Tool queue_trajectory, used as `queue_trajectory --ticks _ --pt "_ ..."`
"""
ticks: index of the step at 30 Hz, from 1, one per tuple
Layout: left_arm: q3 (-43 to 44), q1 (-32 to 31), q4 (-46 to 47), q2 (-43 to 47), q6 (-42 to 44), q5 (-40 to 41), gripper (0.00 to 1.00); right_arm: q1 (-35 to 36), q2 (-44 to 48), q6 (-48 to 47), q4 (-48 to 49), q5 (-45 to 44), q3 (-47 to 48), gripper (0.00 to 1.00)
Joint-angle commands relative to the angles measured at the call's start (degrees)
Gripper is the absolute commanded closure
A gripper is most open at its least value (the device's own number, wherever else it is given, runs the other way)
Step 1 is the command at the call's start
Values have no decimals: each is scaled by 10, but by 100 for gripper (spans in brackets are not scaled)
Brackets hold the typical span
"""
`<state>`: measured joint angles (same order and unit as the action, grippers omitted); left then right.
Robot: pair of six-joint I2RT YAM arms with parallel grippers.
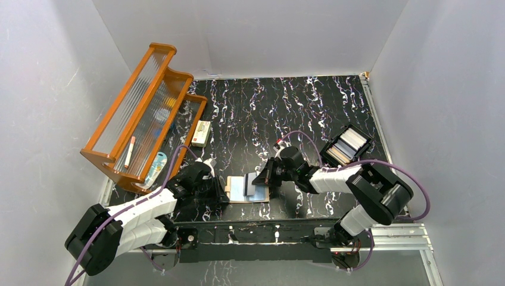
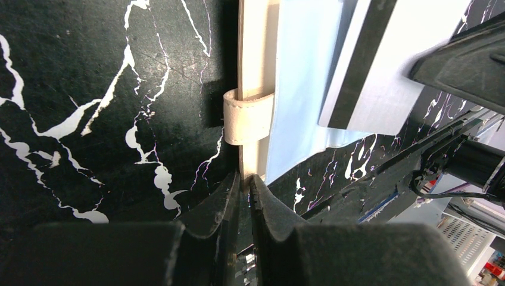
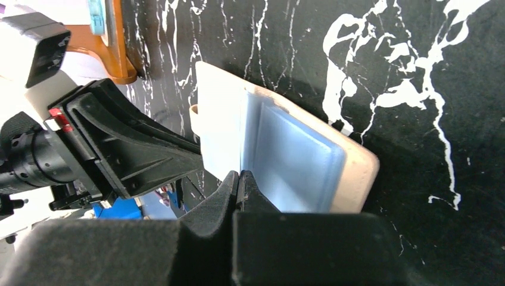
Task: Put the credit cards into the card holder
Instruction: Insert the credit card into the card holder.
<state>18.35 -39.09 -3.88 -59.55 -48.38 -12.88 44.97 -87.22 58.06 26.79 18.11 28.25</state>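
Observation:
The tan card holder (image 1: 236, 196) lies open on the black mat near the front edge, with pale blue clear pockets inside (image 3: 298, 161). My left gripper (image 1: 223, 194) is shut on the holder's left edge, just below its snap tab (image 2: 249, 118); the left wrist view shows the jaws (image 2: 245, 179) pinching the beige edge. My right gripper (image 1: 262, 179) is shut on a white credit card with a black stripe (image 2: 387, 65) and holds it tilted over the open holder. In the right wrist view the jaws (image 3: 239, 176) grip the card at the pocket.
An orange wooden rack with ribbed clear panels (image 1: 143, 113) stands at the back left. A white box with a red mark (image 1: 202, 132) lies beside it. A black compartment tray (image 1: 347, 145) with more pale cards sits at the right.

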Motion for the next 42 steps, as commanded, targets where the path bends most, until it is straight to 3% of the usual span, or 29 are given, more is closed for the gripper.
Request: queue_trajectory --ticks 1,23,42 --pt "1 3 -5 2 4 -4 90 -3 36 -12 -1 -19 6 100" --pt "4 2 -5 6 -2 -8 90 -4 28 -48 -21 -37 -1 100" --pt "6 2 4 -7 -7 -8 89 4 -29 -8 83 33 -21 100"
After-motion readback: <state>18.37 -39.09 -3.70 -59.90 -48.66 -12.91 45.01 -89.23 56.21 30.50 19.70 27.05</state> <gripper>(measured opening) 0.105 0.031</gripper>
